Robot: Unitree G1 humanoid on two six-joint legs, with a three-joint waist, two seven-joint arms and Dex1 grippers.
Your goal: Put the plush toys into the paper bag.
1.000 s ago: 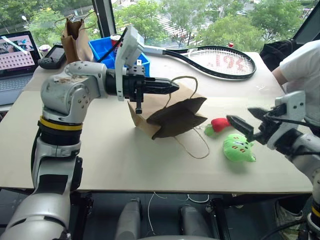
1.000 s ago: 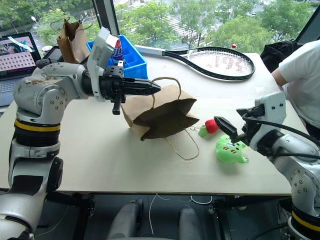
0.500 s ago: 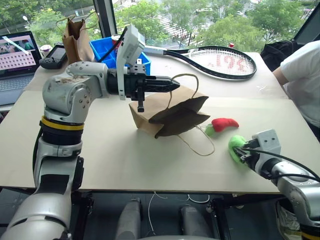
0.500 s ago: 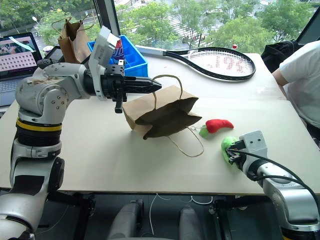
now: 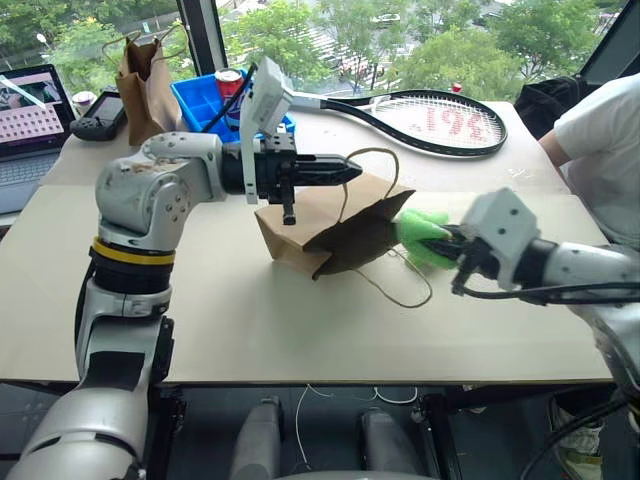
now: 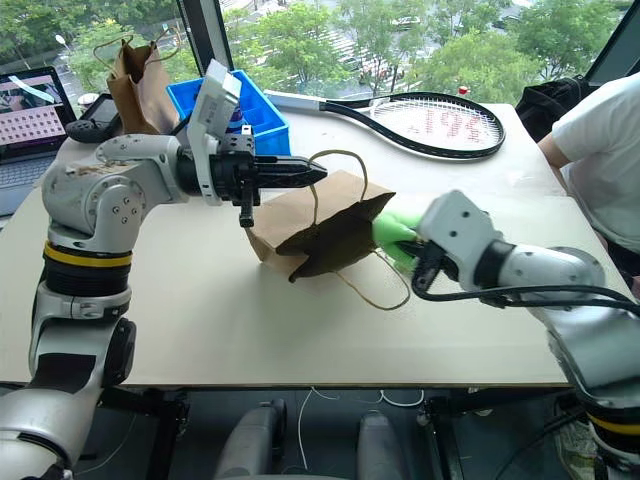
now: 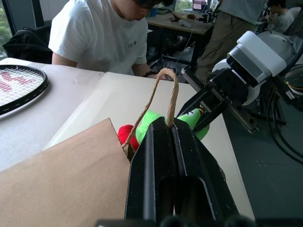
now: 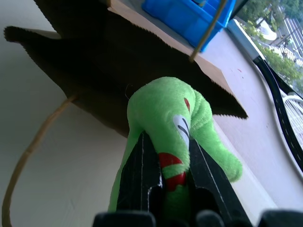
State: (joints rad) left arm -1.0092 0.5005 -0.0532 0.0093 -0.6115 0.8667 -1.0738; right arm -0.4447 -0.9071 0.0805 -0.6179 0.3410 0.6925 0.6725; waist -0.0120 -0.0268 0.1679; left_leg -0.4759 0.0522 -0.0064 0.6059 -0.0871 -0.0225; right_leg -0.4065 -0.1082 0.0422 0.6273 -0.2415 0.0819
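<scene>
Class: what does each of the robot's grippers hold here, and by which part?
Left gripper: a handle of the bag. Right gripper: the green toy, pinched across its face.

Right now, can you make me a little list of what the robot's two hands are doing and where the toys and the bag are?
left gripper: shut on the bag's upper loop handle, holding the mouth open
right gripper: shut on the green plush toy, at the bag's mouth
paper bag: lying on its side on the table, opening toward the right gripper
red plush toy: on the table beside the bag's opening, not yet inside
lower handle: loose on the table
behind the bag: blue bin, tennis racket
</scene>
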